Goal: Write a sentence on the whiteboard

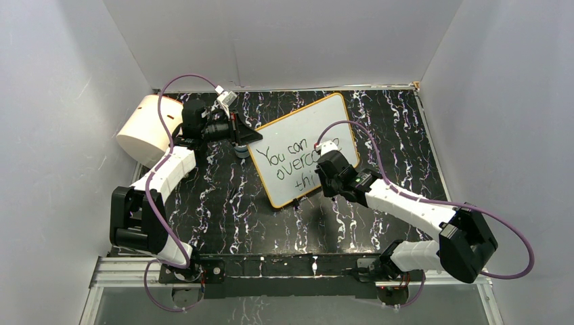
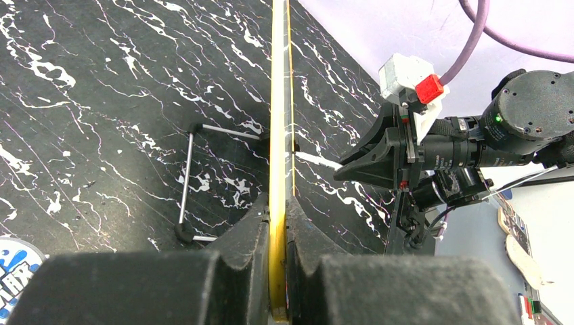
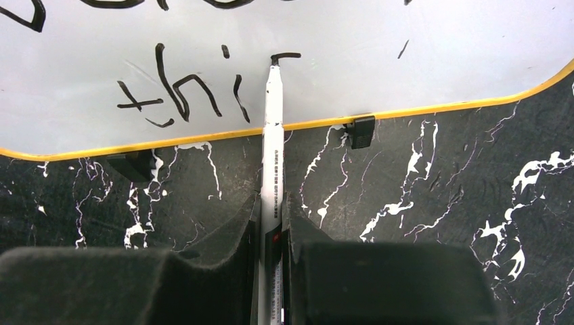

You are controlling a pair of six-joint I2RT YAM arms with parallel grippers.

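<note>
With the left tool (image 2: 277,215) clamped on the rim of the whiteboard (image 1: 318,122) standing on the table (image 1: 223,203) and the right tool (image 3: 273,211) gripping the marker (image 3: 273,135) at the unfinished last word of the sentence (image 3: 176,95), excess tip pressure could tilt the whiteboard and distort the stroke.

A: Lighting?
B: Bright, even, diffuse, from above; shadows soft.
A: Sharpness?
B: Top view crisp; right wrist view blurs the right tool pads (image 3: 122,284); mild sheen on whiteboard (image 3: 406,61).
</note>
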